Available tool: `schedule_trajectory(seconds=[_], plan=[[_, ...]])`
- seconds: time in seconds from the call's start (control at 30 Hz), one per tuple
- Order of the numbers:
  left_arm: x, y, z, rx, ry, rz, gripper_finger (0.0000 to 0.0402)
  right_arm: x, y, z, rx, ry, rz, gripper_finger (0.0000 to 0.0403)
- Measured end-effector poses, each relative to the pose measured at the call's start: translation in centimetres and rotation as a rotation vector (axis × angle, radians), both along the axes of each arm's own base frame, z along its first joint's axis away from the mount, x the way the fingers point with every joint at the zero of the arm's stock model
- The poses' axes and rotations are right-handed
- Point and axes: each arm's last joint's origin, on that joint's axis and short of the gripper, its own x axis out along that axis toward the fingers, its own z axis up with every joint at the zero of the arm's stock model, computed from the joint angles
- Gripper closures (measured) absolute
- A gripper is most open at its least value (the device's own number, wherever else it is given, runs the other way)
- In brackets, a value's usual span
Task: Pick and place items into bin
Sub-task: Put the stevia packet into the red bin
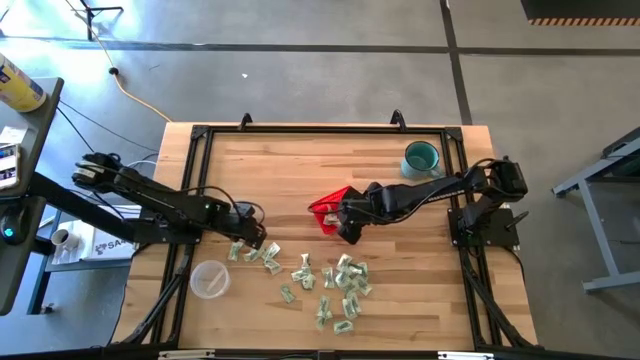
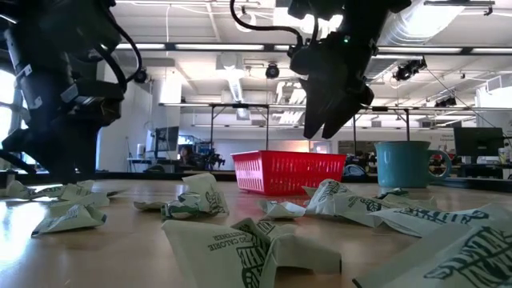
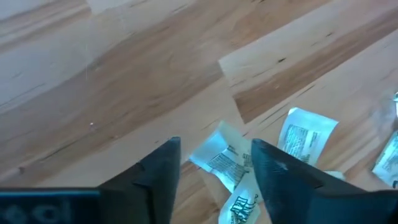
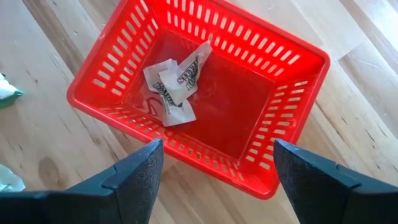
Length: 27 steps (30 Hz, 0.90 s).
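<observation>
Several small pale green and white crinkled wrapped pieces [image 1: 335, 285] lie scattered on the near middle of the table. My left gripper [image 1: 255, 237] is open, low at the left end of this scatter. In the left wrist view its fingers [image 3: 163, 165] stand on either side of one piece [image 3: 219, 158] lying flat on the wood. The red basket [image 1: 328, 208] stands on the table's middle. My right gripper [image 4: 217, 146] is open and empty, hanging above the basket's [image 4: 205, 93] right side. A few pieces [image 4: 173, 87] lie on the basket floor.
A teal mug [image 1: 422, 158] stands toward the far right corner, behind the right arm. A clear round plastic cup [image 1: 210, 278] sits near the left front, close to my left gripper. A dark frame [image 1: 200, 135] borders the table. Bare wood lies across the far half.
</observation>
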Motion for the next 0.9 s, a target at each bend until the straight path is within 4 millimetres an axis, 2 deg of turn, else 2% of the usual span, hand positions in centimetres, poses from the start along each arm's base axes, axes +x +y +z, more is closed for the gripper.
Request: schedule_trajectory(seconds=[0.13,0.23,0.6,0.9], plan=[[-0.1,0.0,0.0,0.006,0.009,-0.006,0.0134,0.0,0.0,0.0,-0.003,0.002,-0.003,0.0109],[-0.1,0.0,0.0,0.021,0.008,-0.021,0.0134,0.0,0.0,0.0,-0.005,0.004,-0.004,0.0109],[0.1,0.0,-0.1,0.026,0.0,-0.02,0.0237,-0.4,-0.1,-0.1,-0.014,0.041,-0.014,0.0109],[1.1,-0.3,-1.5,0.01,0.041,-0.025,0.024,-0.6,0.0,-0.2,-0.005,0.052,-0.03,0.0109]])
